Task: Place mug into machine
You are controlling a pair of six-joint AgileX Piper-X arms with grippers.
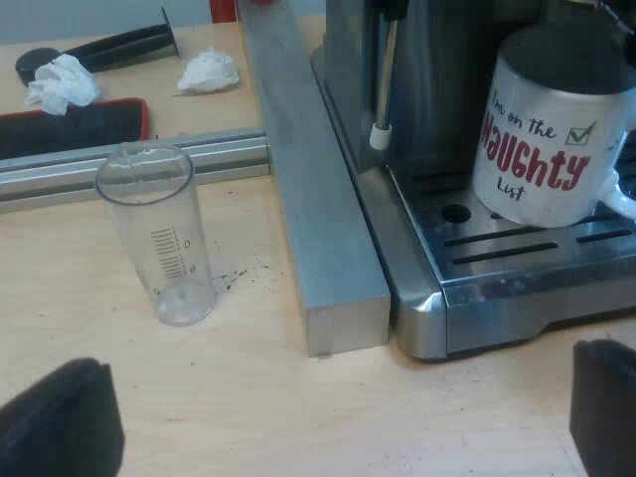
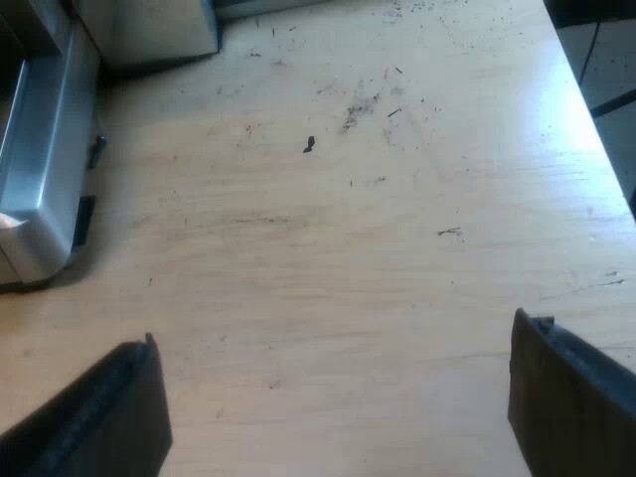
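Left gripper point(image 1: 336, 363): its two black fingers point(image 1: 60, 422) stand wide apart, nothing held between them, neither tip touching anything; the arm looks down at a slant. Right gripper point(image 2: 335, 333): fingers point(image 2: 566, 397) likewise spread wide and empty, aimed steeply downward, both tips hanging free.

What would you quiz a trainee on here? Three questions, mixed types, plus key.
1. True or false: the white ceramic mug with red lettering stands on the slotted drip tray of the steel espresso machine.
2. The clear plastic measuring glass is: A) upright on the wooden table; B) lying on its side; C) inside the mug.
3. Fill in: left gripper and right gripper are both ___.
Key: 1 true; 2 A; 3 open.
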